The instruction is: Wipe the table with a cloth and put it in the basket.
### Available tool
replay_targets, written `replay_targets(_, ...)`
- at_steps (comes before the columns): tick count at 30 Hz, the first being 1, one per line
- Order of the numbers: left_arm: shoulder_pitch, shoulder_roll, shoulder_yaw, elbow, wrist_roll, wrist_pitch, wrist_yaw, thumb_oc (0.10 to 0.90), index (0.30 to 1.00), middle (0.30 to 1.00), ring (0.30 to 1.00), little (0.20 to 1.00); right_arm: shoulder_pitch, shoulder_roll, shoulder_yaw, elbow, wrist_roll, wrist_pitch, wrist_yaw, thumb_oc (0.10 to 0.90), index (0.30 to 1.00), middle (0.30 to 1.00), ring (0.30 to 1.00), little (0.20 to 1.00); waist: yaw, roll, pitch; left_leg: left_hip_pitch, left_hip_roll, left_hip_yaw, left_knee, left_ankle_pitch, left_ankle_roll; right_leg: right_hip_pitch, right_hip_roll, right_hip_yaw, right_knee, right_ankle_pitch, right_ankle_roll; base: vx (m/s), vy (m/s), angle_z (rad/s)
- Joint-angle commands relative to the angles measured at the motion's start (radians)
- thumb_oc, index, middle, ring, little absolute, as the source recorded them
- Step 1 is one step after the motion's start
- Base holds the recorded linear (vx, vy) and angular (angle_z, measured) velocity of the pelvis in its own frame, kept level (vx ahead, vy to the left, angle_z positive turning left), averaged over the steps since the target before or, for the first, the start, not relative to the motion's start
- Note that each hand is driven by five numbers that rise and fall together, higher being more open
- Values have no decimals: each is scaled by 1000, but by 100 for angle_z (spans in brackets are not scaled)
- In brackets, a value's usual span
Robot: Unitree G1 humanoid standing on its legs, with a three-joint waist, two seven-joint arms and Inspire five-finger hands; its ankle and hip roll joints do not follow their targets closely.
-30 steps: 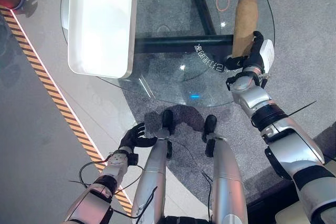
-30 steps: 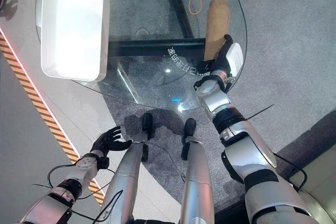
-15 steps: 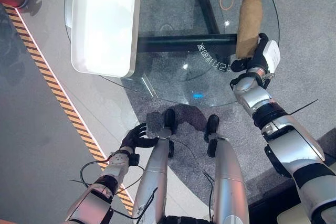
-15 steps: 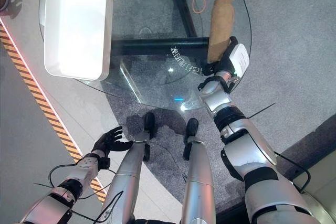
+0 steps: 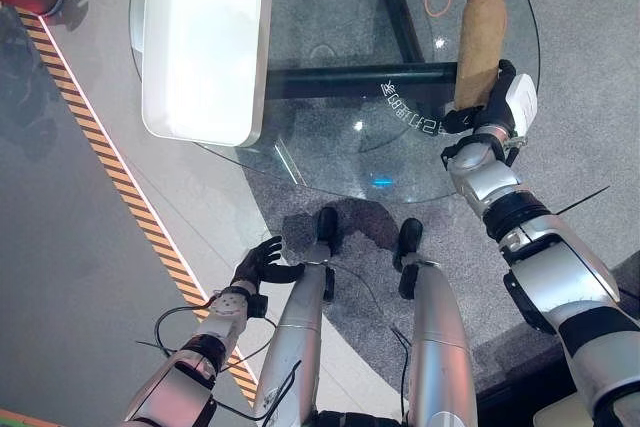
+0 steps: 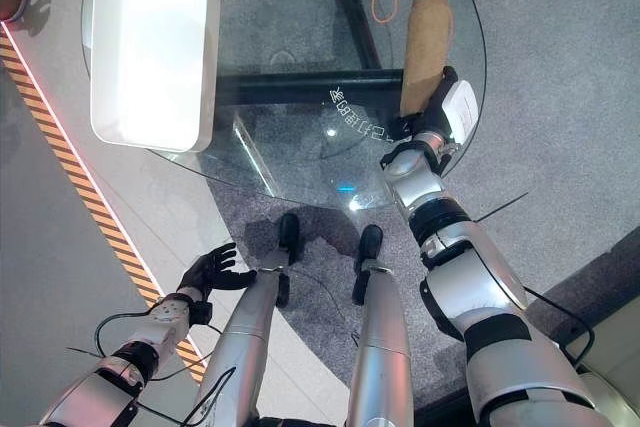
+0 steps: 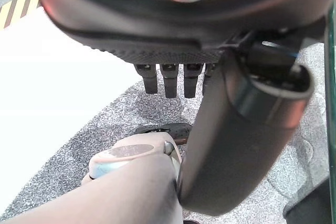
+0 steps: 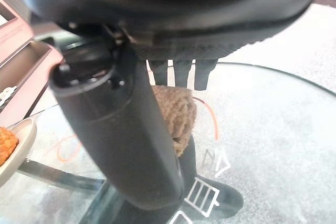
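Dark and loosely spread, the left hand [image 5: 258, 265] is hanging low at the lower left of the frame, holding nothing. Higher at the right, the right hand [image 5: 487, 117] is lying with straight fingers on the near end of a brown, nubbly rolled cloth [image 5: 478, 42] on the round glass table [image 5: 330, 162]. At the upper left, a smooth white rectangular basket [image 5: 203, 44] is sitting on the glass.

Right hand [image 8: 178, 72] above brown cloth [image 8: 176, 111] on glass table [image 8: 273, 129].
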Motion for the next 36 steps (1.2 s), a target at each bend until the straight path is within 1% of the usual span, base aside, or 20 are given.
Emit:
replay_targets(1, 52, -30, 6, -13, -40, -6, 13, 800, 900, 900, 900, 900, -93, -39, 21, -4, 41, -85, 25, 800, 900, 900, 900, 900, 10, 59, -23, 4, -59, 66, 66, -85, 52, 20, 34, -47, -65, 10, -3, 0, 0, 0)
replay_targets(2, 51, -30, 4, -15, -41, -3, 14, 800, 900, 900, 900, 900, -93, -37, 16, -2, 55, -90, 24, 800, 900, 900, 900, 900, 10, 60, -23, 4, -59, 66, 67, -85, 53, 19, 34, -47, -64, 10, -3, 0, 0, 0)
replay_targets(5, 52, -32, 3, -11, -42, -5, 13, 800, 900, 900, 900, 900, -92, -36, 9, 2, 40, -87, 25, 800, 900, 900, 900, 900, 10, 60, -23, 4, -59, 66, 67, -86, 54, 17, 34, -47, -61, 9, -3, 0, 0, 0)
replay_targets(9, 54, -33, 0, -12, -42, -9, 14, 800, 900, 900, 900, 900, -98, -39, 19, 3, 23, -62, 21, 800, 900, 900, 900, 900, 12, 61, -23, 2, -60, 67, 65, -83, 55, 16, 34, -49, -63, 11, -3, 0, 0, 0)
replay_targets(10, 54, -34, -2, -15, -43, -7, 16, 800, 900, 900, 900, 900, -101, -40, 20, 8, 18, -57, 23, 762, 867, 867, 867, 862, 13, 62, -23, 0, -60, 67, 66, -83, 56, 13, 32, -49, -60, 11, -3, 0, 0, 0)
replay_targets(11, 55, -34, -3, -14, -44, -9, 16, 800, 900, 900, 900, 900, -104, -43, 21, 19, 9, -54, 28, 300, 472, 472, 472, 400, 14, 64, -23, -1, -61, 66, 66, -83, 57, 11, 32, -50, -59, 12, -3, 0, 0, 0)
replay_targets(12, 55, -34, -4, -14, -45, -9, 16, 800, 900, 900, 900, 900, -106, -44, 22, 22, 7, -52, 30, 100, 300, 300, 300, 200, 14, 65, -23, -2, -61, 66, 67, -83, 57, 10, 32, -50, -58, 12, -3, 0, 0, 0)
replay_targets(16, 54, -34, -6, -11, -47, -10, 12, 800, 900, 900, 900, 900, -113, -50, 29, 41, 9, -47, 41, 100, 300, 300, 300, 200, 15, 68, -23, -3, -62, 66, 67, -82, 59, 7, 31, -50, -57, 12, -4, 0, 0, 0)
replay_targets(27, 54, -35, -11, -7, -48, -15, 9, 800, 900, 900, 900, 900, -113, -55, 23, 81, 10, -64, 62, 100, 300, 300, 300, 200, 19, 70, -23, -9, -63, 66, 65, -81, 62, -1, 28, -54, -55, 16, 0, 0, 0, 0)
replay_targets(33, 54, -32, -11, -10, -52, -15, 11, 800, 900, 900, 900, 900, -108, -57, 33, 71, -30, -66, 71, 100, 300, 300, 300, 200, 18, 70, -23, -9, -62, 67, 60, -78, 62, -1, 27, -55, -61, 20, 2, 0, 0, 0)
replay_targets(36, 50, -28, -10, -7, -55, -15, 8, 800, 900, 900, 900, 900, -108, -60, 40, 72, -35, -79, 74, 100, 300, 300, 300, 200, 18, 69, -23, -10, -61, 67, 61, -80, 62, -2, 25, -55, -60, 20, 4, 0, 0, 0)
